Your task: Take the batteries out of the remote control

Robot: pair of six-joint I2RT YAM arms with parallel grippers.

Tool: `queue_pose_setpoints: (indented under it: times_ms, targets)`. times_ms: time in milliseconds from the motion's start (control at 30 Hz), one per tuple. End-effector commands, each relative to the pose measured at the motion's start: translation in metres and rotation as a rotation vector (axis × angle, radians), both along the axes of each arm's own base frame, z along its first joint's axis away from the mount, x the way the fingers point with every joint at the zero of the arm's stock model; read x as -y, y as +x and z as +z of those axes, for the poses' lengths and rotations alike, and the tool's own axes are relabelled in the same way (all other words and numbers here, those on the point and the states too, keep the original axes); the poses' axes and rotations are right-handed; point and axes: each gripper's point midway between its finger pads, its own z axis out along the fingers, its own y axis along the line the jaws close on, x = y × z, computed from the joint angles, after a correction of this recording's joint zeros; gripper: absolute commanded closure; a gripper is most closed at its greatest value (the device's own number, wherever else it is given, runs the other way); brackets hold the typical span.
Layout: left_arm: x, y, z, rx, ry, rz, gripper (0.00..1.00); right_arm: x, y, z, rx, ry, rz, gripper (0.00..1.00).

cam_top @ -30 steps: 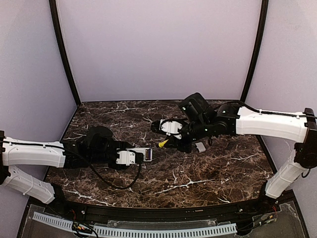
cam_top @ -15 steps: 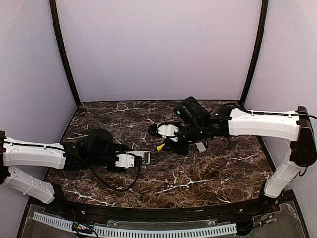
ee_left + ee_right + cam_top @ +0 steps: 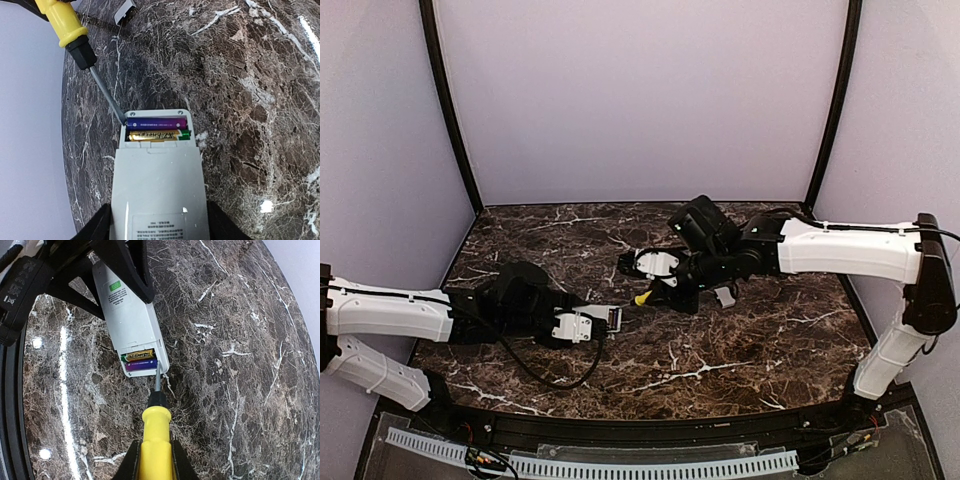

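Note:
My left gripper [image 3: 157, 231] is shut on the white remote control [image 3: 157, 190], which is held back-up above the table. Its end compartment is open. Two batteries lie side by side in it, a purple one [image 3: 156, 123] and a gold one [image 3: 155, 135]. My right gripper [image 3: 155, 462] is shut on the yellow-handled screwdriver [image 3: 156, 432]. The shaft tip touches the compartment corner beside the purple battery [image 3: 141, 365]. In the top view the remote [image 3: 604, 317] and screwdriver [image 3: 642, 296] meet at the table's middle.
The small white cover [image 3: 724, 296] lies on the dark marble table [image 3: 750, 350] just right of my right gripper; it also shows at the top of the left wrist view [image 3: 125, 9]. Purple walls enclose the table on three sides.
My right gripper has moved only slightly with the screwdriver, keeping its tip at the remote's open end. The left gripper has shifted slightly with the remote.

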Motion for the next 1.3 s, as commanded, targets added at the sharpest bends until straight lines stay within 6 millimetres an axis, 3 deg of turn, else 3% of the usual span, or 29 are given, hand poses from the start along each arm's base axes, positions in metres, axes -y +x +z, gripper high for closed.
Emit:
queue_pose_setpoints:
  times_ms: [0,533,1267]
  targets:
    - [0.015,0.006,0.031,0.088,-0.1,-0.019,0.99,-0.001,-0.011,-0.015,-0.063,-0.037,0.027,1.0]
    - [0.015,0.006,0.04,0.109,-0.126,-0.017,1.0,-0.013,-0.02,-0.021,-0.143,-0.034,0.065,1.0]
    - [0.012,0.01,0.035,0.136,-0.099,-0.007,1.0,-0.008,-0.031,-0.038,-0.225,-0.08,0.081,1.0]
